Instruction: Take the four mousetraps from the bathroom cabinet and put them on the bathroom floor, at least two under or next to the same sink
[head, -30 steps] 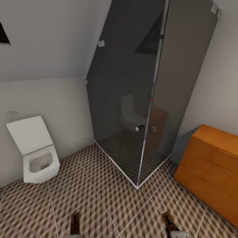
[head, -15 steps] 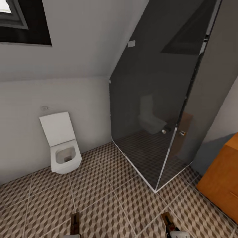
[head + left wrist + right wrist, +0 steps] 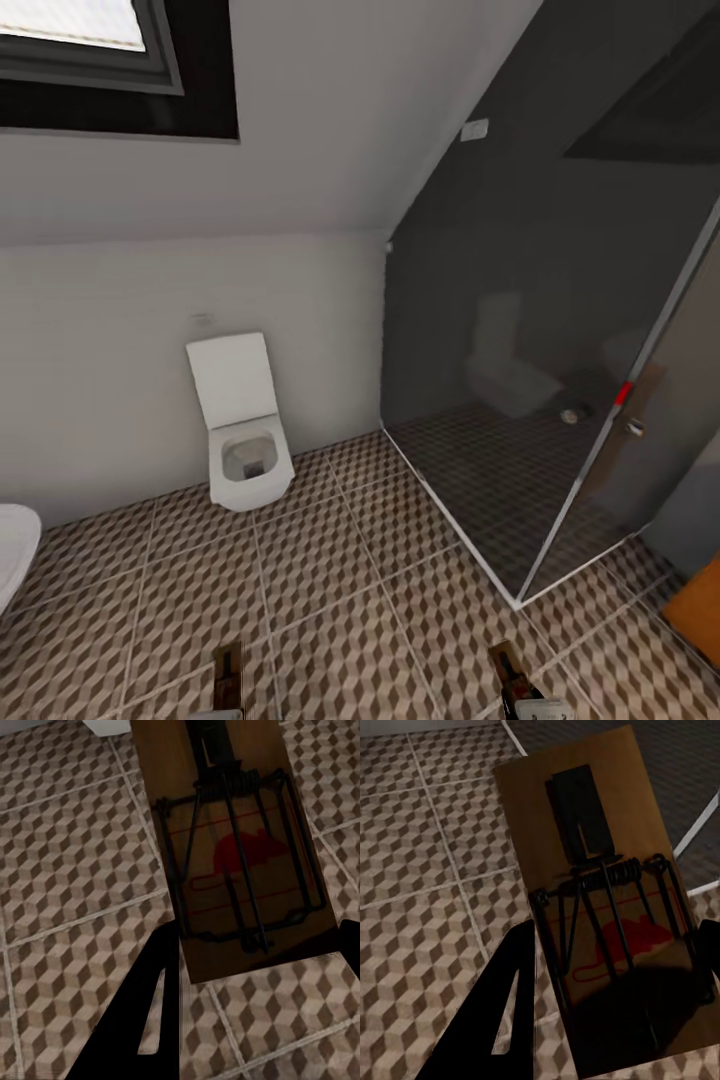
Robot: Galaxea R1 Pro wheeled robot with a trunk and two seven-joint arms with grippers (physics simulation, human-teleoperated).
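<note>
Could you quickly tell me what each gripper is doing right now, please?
Left gripper: shut on a mousetrap, above the bathroom floor.
Right gripper: shut on another mousetrap.

Bathroom floor: brown-beige-white cube tiles, pale grout. Toilet white. Mousetraps: tan board, black wire, red mark. Cabinet orange-brown.

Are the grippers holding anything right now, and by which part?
Each holds a mousetrap by one short end: left gripper its trap, right gripper its own.
</note>
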